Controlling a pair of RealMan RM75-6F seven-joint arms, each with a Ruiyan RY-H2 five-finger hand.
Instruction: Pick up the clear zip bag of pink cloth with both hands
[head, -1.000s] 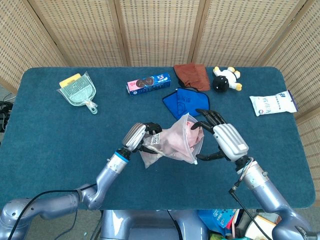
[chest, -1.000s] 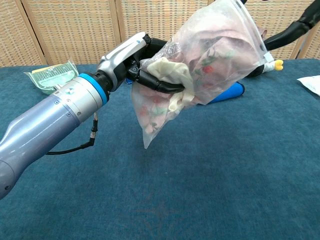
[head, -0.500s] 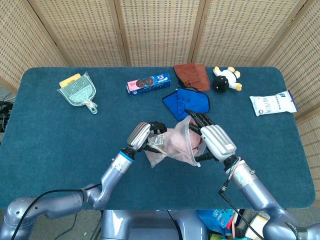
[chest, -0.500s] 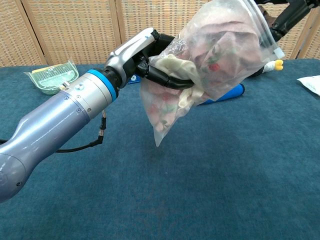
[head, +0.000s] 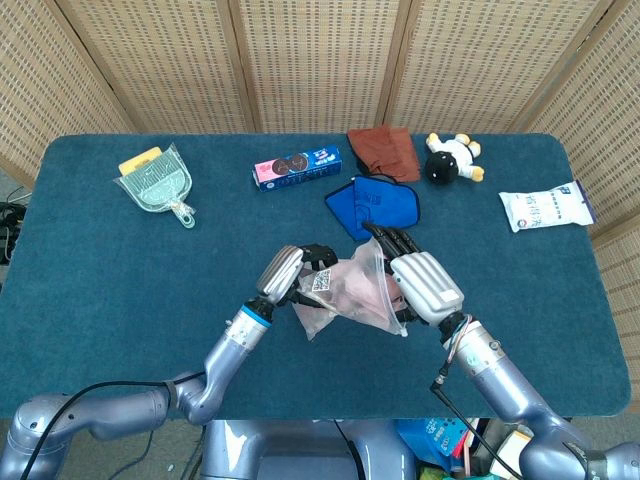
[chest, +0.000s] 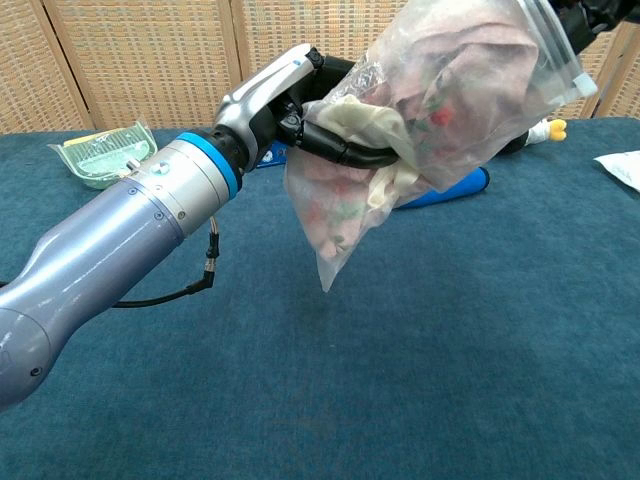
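Left robot hand (head: 288, 275) grips clear zip bag of pink cloth (head: 348, 295) at its left end; right robot hand (head: 420, 285) clasps its right end; bag held between both, raised above blue surface (head: 120, 270).

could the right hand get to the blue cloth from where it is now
Probably not right now: the right hand is holding the zip bag together with the left hand. The blue cloth lies uncovered just beyond it, so only the bag stands in the way.
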